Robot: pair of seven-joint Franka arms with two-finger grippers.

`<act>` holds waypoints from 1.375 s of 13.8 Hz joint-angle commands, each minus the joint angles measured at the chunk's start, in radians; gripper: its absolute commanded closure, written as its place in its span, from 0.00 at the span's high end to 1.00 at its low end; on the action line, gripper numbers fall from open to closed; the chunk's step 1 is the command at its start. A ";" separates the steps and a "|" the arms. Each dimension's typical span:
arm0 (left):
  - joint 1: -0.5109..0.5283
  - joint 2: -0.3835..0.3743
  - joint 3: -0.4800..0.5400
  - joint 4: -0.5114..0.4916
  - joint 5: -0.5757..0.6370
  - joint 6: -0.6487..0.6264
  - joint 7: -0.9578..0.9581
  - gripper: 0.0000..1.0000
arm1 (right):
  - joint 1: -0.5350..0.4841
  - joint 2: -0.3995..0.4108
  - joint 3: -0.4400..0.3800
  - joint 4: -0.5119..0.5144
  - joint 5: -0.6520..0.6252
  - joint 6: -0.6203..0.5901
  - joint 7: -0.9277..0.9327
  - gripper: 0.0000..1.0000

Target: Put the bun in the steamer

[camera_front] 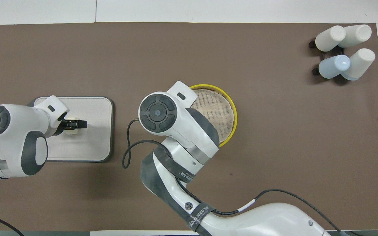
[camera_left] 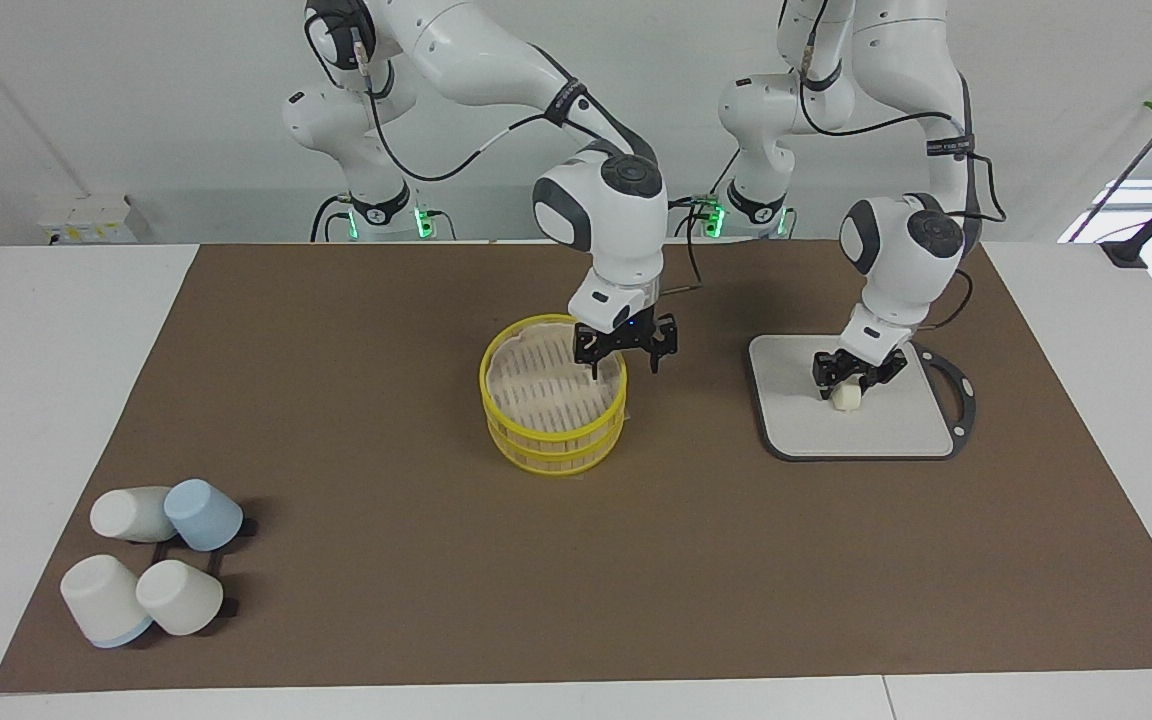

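Note:
The bun [camera_left: 846, 397] is a small cream lump lying on the grey flat board [camera_left: 896, 425] toward the left arm's end of the table. My left gripper [camera_left: 848, 384] is down on the board right at the bun; it also shows in the overhead view [camera_front: 73, 124], with the bun [camera_front: 72, 131] peeking out beneath it. The yellow-rimmed steamer [camera_left: 553, 440] stands mid-table, its paper-lined top tier holding nothing. My right gripper [camera_left: 624, 364] is open and straddles the steamer's rim on the side toward the board, one finger inside and one outside. In the overhead view the right wrist hides that gripper and part of the steamer [camera_front: 233, 113].
Several pale cups [camera_left: 151, 570], one of them light blue, lie on a small black rack at the right arm's end of the table, farther from the robots than the steamer. A brown mat [camera_left: 386, 560] covers the table.

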 commanded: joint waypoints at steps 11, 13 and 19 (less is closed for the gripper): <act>-0.024 -0.003 -0.001 0.319 -0.018 -0.419 -0.060 0.38 | 0.002 -0.061 0.000 -0.104 0.014 0.031 0.011 0.10; -0.046 -0.017 -0.004 0.391 -0.018 -0.516 -0.120 0.39 | 0.000 -0.059 0.000 -0.096 0.014 0.028 0.010 0.00; -0.069 -0.046 -0.019 0.475 -0.020 -0.642 -0.193 0.39 | -0.067 -0.039 -0.006 0.144 0.012 -0.231 -0.105 0.00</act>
